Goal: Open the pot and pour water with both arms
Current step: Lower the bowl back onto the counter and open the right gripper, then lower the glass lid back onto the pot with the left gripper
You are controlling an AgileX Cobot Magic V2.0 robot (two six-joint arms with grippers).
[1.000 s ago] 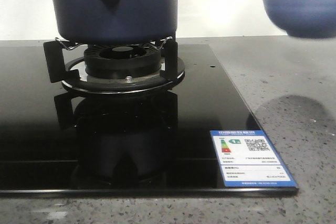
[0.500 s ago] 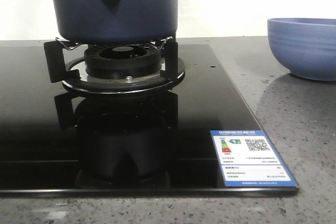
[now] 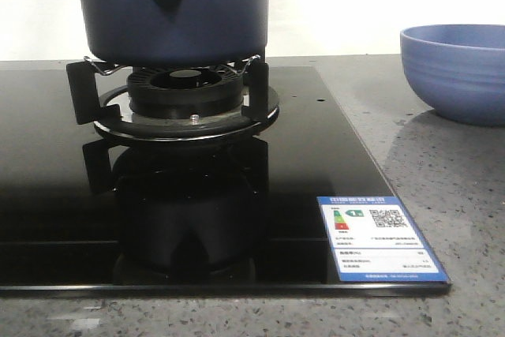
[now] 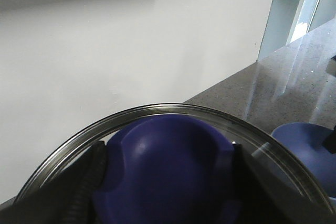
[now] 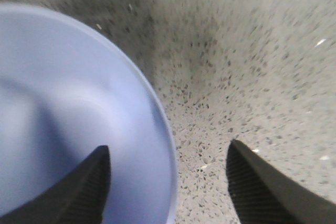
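The black glass hob (image 3: 316, 155) is carrying the burner (image 3: 185, 92), on which the pot (image 3: 173, 5) is sitting, left of the light-blue bowl (image 3: 458, 69) standing on the speckled counter (image 3: 442, 195). The left gripper (image 4: 168, 182) is pinching the glass lid (image 4: 157, 111) by its blue knob (image 4: 168, 166). The right gripper (image 5: 168, 182) is hanging spread across the bowl's rim, one finger (image 5: 86, 187) inside, one outside; the pot therefore is lying to its left, nearer the left arm.
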